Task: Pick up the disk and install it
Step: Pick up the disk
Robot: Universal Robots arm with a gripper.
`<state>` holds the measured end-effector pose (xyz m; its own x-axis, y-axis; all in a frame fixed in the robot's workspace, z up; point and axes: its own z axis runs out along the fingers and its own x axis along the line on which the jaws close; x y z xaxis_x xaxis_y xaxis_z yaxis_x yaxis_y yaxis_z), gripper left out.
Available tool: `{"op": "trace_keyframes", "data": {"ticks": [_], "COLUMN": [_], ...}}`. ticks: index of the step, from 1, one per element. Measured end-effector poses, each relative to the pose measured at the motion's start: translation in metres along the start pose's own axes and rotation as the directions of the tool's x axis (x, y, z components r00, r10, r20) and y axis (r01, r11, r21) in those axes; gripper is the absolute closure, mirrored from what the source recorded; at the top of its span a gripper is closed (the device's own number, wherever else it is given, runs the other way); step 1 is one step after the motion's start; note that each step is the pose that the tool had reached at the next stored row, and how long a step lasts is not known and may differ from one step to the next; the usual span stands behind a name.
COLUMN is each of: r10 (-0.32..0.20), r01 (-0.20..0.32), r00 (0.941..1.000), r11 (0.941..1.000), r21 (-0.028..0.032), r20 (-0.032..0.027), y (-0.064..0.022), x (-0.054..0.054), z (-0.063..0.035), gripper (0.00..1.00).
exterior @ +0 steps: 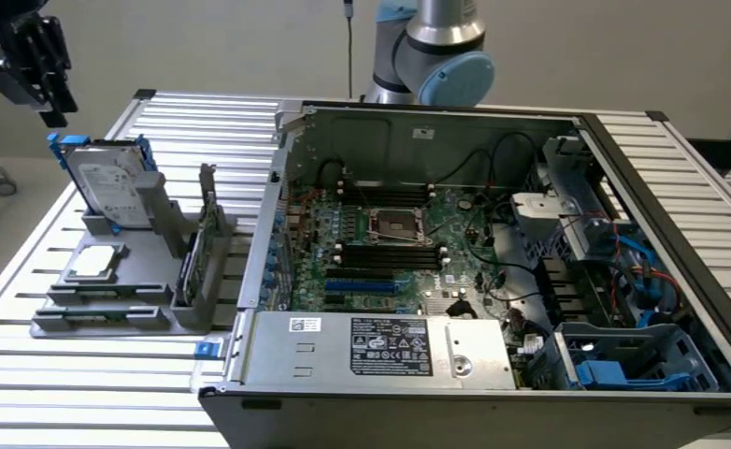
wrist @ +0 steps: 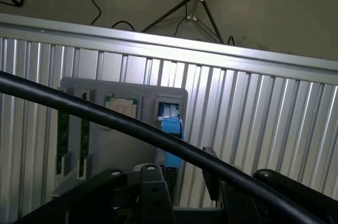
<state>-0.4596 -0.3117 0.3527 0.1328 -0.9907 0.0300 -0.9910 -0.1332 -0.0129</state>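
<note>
Nearest the exterior camera sits the open computer case [exterior: 465, 423], with its grey power supply [exterior: 379, 348] along the front wall. A cage of blue bays [exterior: 615, 372] fills the corner on the exterior view's right. I judge that cage to be the likely home for the drive. Further in lies the motherboard [exterior: 379, 257], flat on the case floor.

Beside the case, on the exterior view's left, a grey fixture [exterior: 104, 316] rests on the ribbed counter [exterior: 92, 398]. A small square chip [exterior: 97, 262] lies flat in the fixture, and a thin green card [exterior: 197, 267] stands on edge nearer the case. At the fixture's far end the disk [exterior: 107, 187] stands on edge in its slot, leaning a little, with the blue carrier framing its labelled face.

Above the disk's far upper corner, apart from it, hangs the tool [exterior: 51, 110]. It carries nothing, and it is set about half open. From the wrist camera the disk shows edge-on as a blue strip below, partly crossed by a black cable [wrist: 79, 106].

The step in hand looks like the approach for the pick: nothing is lifted and the install is not begun. A clean grasp calls for squaring the tool over the disk's top edge and coming straight down, well clear of the card. Beyond the case rises the arm [exterior: 447, 56].
</note>
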Motion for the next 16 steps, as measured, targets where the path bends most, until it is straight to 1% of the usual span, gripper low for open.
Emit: {"op": "trace_keyframes", "data": {"ticks": [1,2,3,4,10,16], "r10": [0.0,0.0,0.0,0.0,0.0,0.0], "r01": [0.0,0.0,0.0,0.0,0.0,0.0], "r00": [1.0,1.0,1.0,1.0,1.0,1.0], "r11": [1.0,1.0,1.0,1.0,1.0,1.0], "r21": [0.0007,0.0007,0.0006,0.0006,0.0007,0.0009], "r20": [0.0,-0.0001,-0.0002,-0.0002,-0.0001,-0.0002], "y": [0.0001,0.0003,0.0005,0.0007,0.0023,-0.0008], "x": [0.001,0.001,0.003,0.004,0.016,0.017], "z": [0.0016,0.003,0.0041,0.0052,0.0155,0.0261], "gripper": [0.58,0.53,0.53,0.46,0.46,0.46]}}
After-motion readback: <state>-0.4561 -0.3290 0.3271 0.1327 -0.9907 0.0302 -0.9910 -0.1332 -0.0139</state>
